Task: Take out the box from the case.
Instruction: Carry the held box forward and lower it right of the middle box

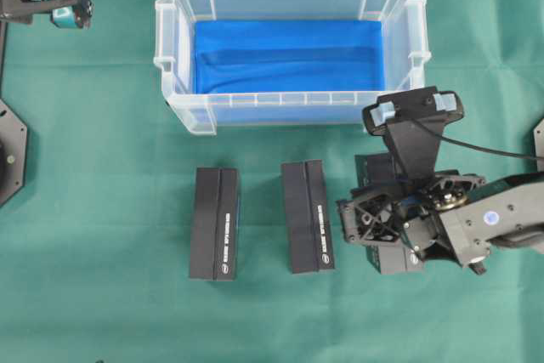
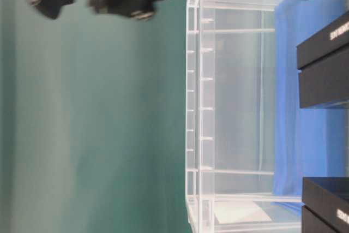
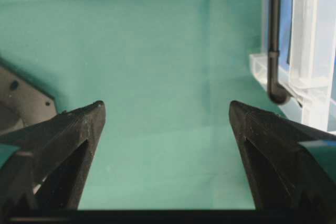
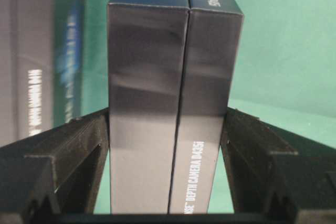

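1. Box (image 4: 173, 93): dark, rigid carton, probably light; smooth faces may be slipping. It is sitting between the right claw's (image 4: 168, 129) fingers, outside the case (image 1: 289, 108), low over the cloth (image 1: 102, 210).
2. Grip: fingers are clamping the two long side faces, the best hold.
3. Axis: running level, crosswise to the way the claw points.
4. Left claw (image 3: 167, 114): standing wide apart, holding nothing.
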Controlling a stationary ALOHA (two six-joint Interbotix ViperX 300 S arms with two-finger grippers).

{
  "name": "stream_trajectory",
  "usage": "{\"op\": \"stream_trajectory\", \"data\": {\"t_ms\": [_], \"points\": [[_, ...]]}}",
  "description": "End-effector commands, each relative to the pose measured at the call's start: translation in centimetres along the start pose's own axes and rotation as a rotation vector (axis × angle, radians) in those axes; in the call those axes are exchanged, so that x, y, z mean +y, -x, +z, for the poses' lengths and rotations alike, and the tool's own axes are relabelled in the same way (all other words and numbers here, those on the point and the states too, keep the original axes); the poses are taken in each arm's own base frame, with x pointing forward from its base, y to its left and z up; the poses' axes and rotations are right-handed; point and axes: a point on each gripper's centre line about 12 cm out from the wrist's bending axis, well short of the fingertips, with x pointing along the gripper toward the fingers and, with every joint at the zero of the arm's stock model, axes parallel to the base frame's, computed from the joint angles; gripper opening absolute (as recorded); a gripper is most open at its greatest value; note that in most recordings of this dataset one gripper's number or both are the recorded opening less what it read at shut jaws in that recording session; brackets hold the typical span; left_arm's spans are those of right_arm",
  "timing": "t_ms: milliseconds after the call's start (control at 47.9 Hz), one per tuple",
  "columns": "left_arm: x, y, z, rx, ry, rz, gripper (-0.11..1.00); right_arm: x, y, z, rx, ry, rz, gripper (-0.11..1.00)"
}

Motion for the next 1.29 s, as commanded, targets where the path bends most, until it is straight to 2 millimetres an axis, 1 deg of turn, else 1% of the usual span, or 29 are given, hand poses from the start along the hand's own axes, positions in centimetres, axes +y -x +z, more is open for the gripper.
{"op": "stream_trajectory", "data": {"t_ms": [0,271,480,1210,1252,1273], "points": [[-0.1,0.5,0.2,-0.012,0.003,-0.016,0.98,-0.1,0.0,0.0,0.014,-0.003,0.025,0.67],[-0.3,0.3,0.2,-0.01,0.001,-0.014,0.98,-0.6,-1.7,0.1,0.025,-0.002,0.04,0.67],[-0.3,0.1,0.2,-0.008,0.002,-0.01,0.98,-0.8,-2.4,0.2,0.029,0.0,0.039,0.67],[-0.4,0.2,0.2,-0.008,0.002,-0.012,0.98,-0.6,-2.3,-0.2,0.061,-0.014,0.057,0.67],[-0.4,0.2,0.2,-0.009,0.002,-0.013,0.98,-0.6,-2.2,-0.1,0.062,-0.016,0.058,0.71],[-0.4,0.2,0.2,-0.008,0.002,-0.012,0.98,-0.5,-2.1,-0.1,0.061,-0.016,0.058,0.76]]}}
